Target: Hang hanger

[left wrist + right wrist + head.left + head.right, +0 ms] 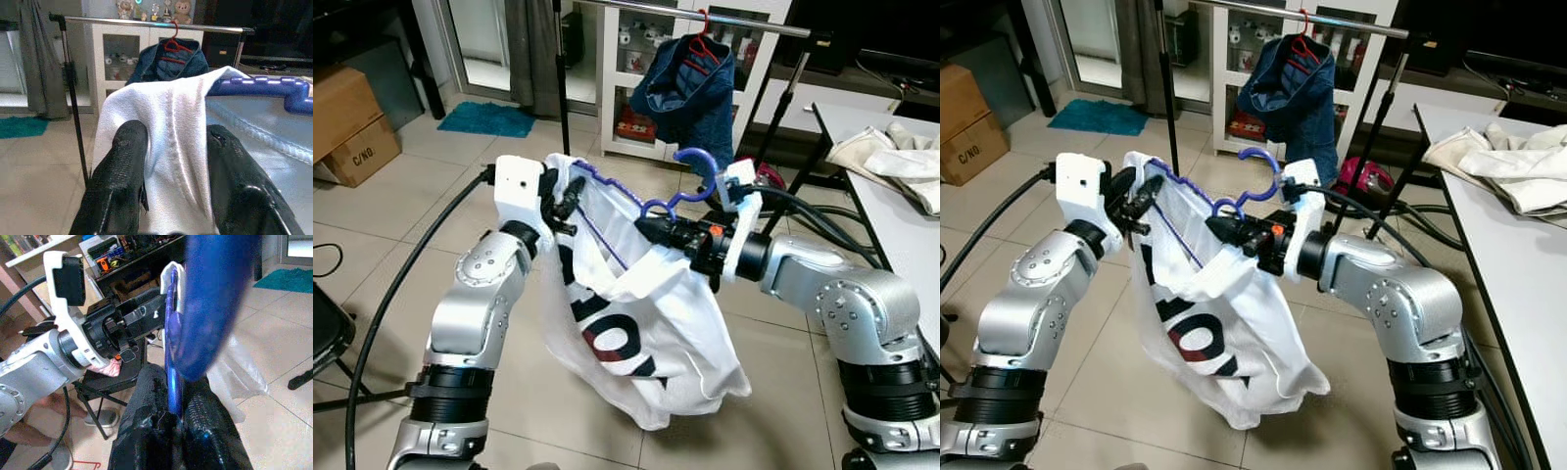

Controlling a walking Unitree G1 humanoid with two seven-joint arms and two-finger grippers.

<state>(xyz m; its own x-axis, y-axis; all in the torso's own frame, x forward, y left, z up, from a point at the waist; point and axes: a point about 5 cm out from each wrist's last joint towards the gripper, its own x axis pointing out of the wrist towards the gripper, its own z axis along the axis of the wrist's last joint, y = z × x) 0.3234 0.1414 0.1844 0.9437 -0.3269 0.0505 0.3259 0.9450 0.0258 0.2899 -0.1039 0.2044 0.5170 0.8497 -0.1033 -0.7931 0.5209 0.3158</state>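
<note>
The blue hanger (675,191) was held up in front of the robot, well below and short of the metal rail (705,15), with a white shirt (636,323) draped on it and hanging towards the tiled floor (401,206); the right tool (651,230) was clamped on the hanger just under its hook, the wrist view showing the blue bar pinched between the two black fingers (146,421); the left tool (570,201) was open around the shirt's shoulder at the hanger's far end, white cloth loose between its pads (124,161).

The step in hand looked like carrying the loaded hanger up to the rail; to do it well, the hook should stay upright and facing the rail, so the right wrist ought not to roll; the left tool should rise level with the right one, or the shirt would likely slide off the low end; the hook would best land on a bare stretch of rail beside the dark blue garment (690,93) on its red hanger (705,44), not on top of it; the hem should be kept from snagging on the rack's black legs (560,78); only once the hook bore the weight should the right grip loosen.
</note>
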